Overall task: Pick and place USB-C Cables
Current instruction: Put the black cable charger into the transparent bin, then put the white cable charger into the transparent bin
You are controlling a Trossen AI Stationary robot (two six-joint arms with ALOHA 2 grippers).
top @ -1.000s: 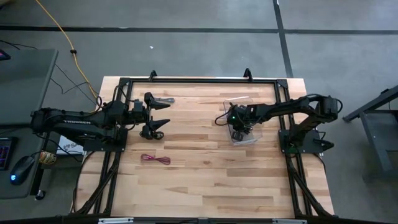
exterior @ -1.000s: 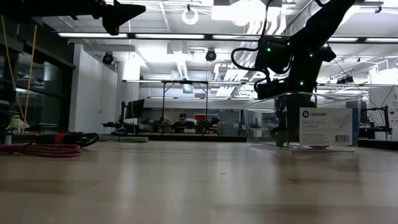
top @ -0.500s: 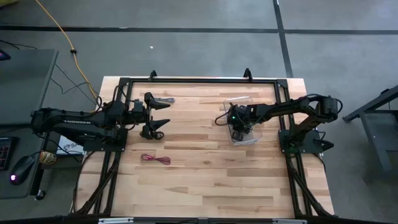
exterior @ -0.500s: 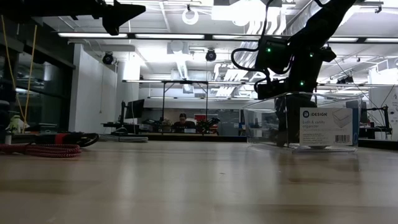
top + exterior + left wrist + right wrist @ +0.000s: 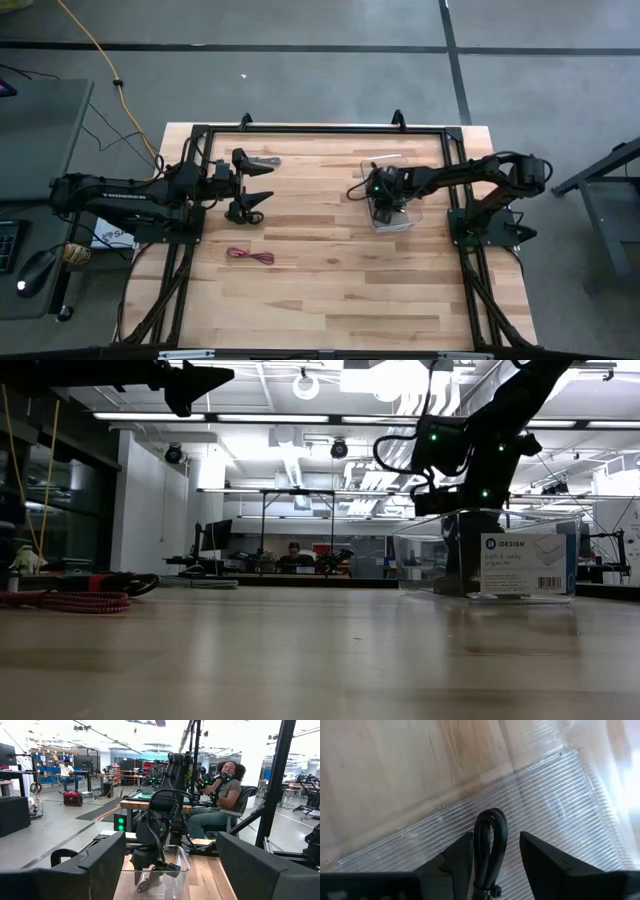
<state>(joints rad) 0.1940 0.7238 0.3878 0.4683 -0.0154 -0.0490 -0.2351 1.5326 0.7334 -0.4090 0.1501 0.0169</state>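
While the right pincer [image 5: 492,865] dips into the clear box [image 5: 392,190] letting go of a black cable [image 5: 489,842], three bundles wait near the surface's left side; the left pincer [image 5: 262,172] hovers there, spread.

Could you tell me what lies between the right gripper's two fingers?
A black cable loop sits between the right gripper fingers, over the clear box's ribbed floor, in the right wrist view.
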